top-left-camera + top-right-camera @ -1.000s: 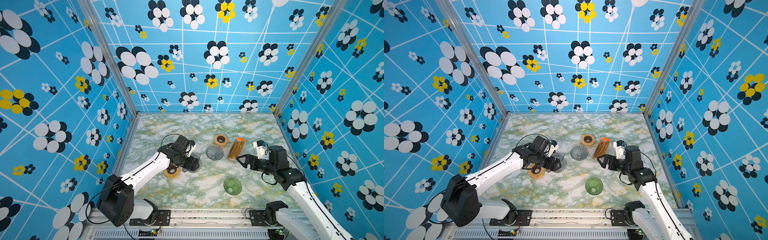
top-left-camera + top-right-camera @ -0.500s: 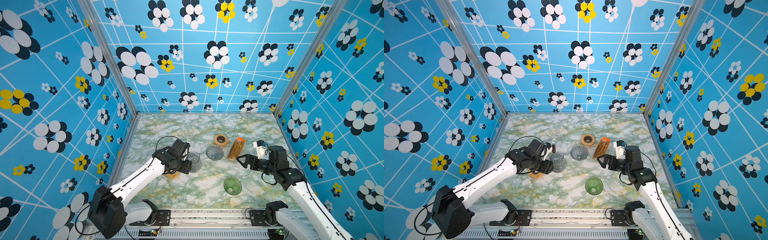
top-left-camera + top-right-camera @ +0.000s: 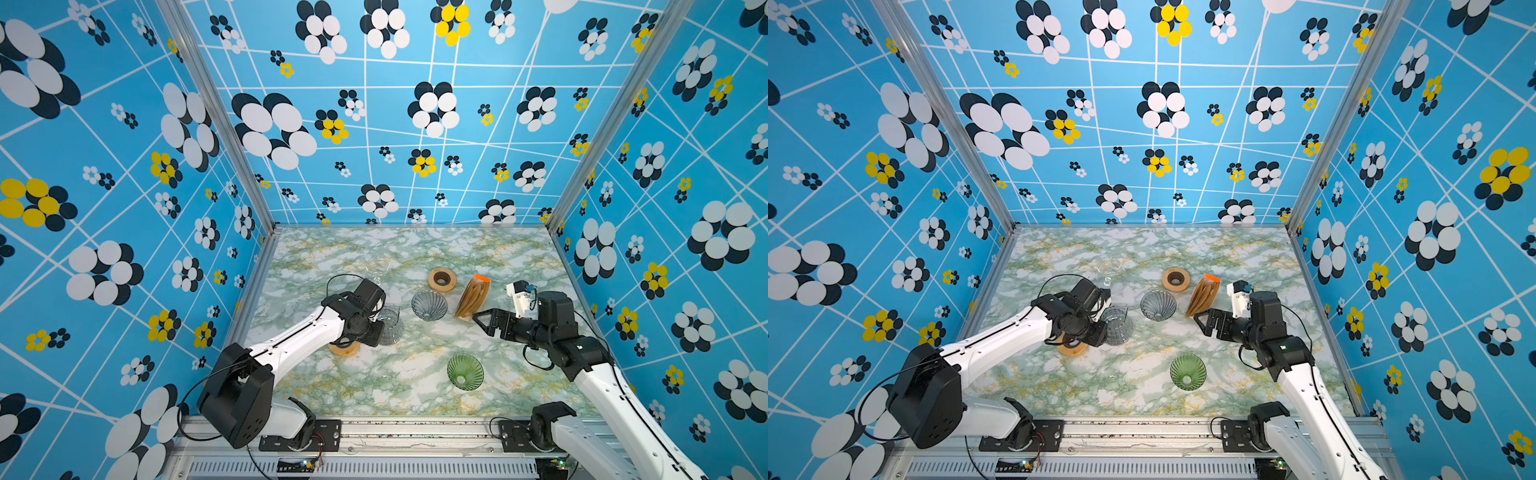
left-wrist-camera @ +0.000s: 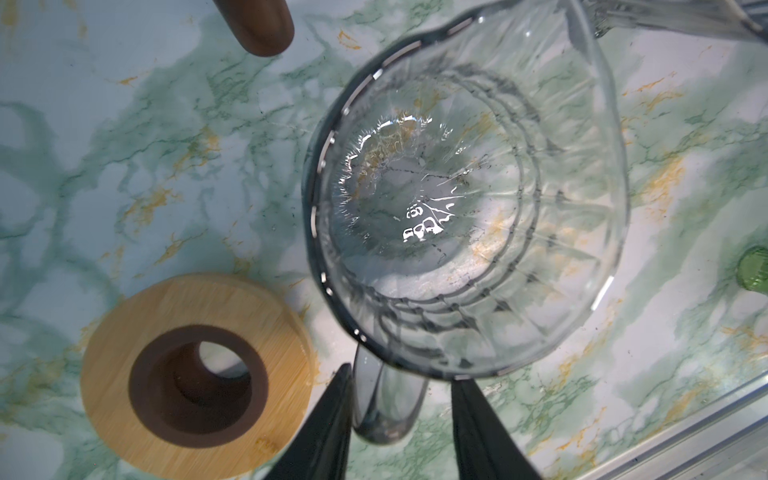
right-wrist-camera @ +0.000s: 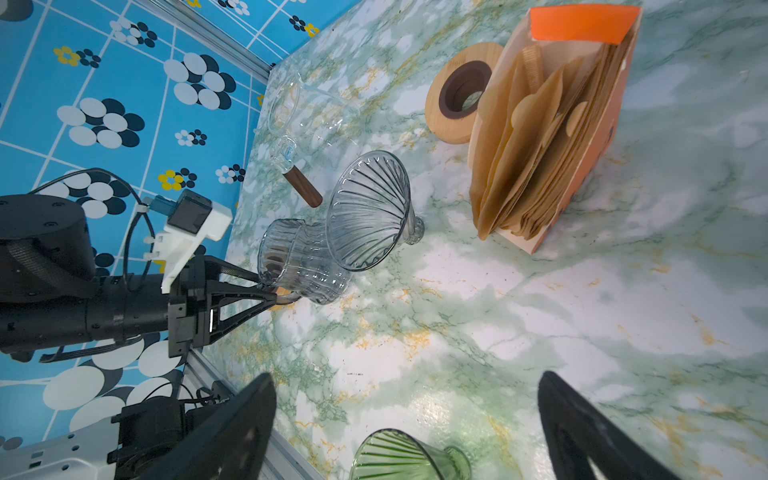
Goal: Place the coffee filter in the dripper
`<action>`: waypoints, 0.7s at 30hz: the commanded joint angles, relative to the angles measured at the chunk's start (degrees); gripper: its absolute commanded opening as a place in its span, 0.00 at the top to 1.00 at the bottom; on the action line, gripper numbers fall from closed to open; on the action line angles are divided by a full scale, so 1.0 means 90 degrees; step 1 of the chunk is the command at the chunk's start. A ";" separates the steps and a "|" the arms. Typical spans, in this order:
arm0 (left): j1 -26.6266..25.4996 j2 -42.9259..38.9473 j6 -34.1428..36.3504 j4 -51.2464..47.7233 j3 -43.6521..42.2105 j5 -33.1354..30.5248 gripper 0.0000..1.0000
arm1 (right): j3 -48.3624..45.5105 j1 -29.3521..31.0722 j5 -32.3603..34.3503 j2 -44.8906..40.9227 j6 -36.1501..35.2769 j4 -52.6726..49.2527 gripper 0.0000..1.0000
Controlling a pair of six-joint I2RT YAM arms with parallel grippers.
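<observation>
Brown paper coffee filters (image 3: 471,297) (image 5: 536,166) stand fanned in an orange-topped holder at the right middle of the table. A grey glass dripper (image 3: 429,305) (image 5: 370,208) lies beside them, and a green dripper (image 3: 465,371) (image 3: 1187,371) lies nearer the front. My right gripper (image 3: 484,322) (image 5: 407,376) is open and empty, just right of the holder's near end. My left gripper (image 3: 376,332) (image 4: 401,374) straddles the handle of a clear glass server (image 3: 388,326) (image 4: 465,187). One finger touches the handle; a gap shows at the other.
A wooden ring (image 3: 343,349) (image 4: 124,332) lies under the left wrist, beside the server. Another wooden ring (image 3: 441,279) sits behind the grey dripper. A clear dripper with a dark wooden handle (image 5: 303,191) lies at the back left. Patterned walls enclose three sides.
The left jaws have narrowed around the server's handle, and the left arm has swung a little to the left. The right arm has not moved.
</observation>
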 commanded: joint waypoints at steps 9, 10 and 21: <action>-0.0329 0.0020 0.0004 0.0055 0.0130 -0.0403 0.75 | -0.0060 0.0040 0.0028 -0.0003 0.0004 0.0192 0.00; -0.0380 0.0009 -0.0032 0.0054 0.0117 -0.0433 0.75 | -0.0059 0.0040 0.0025 -0.0003 0.0005 0.0193 0.00; -0.1303 -0.0166 -0.0555 -0.0136 0.0197 -0.0753 0.81 | -0.0079 0.0040 0.0025 -0.0018 0.0013 0.0184 0.00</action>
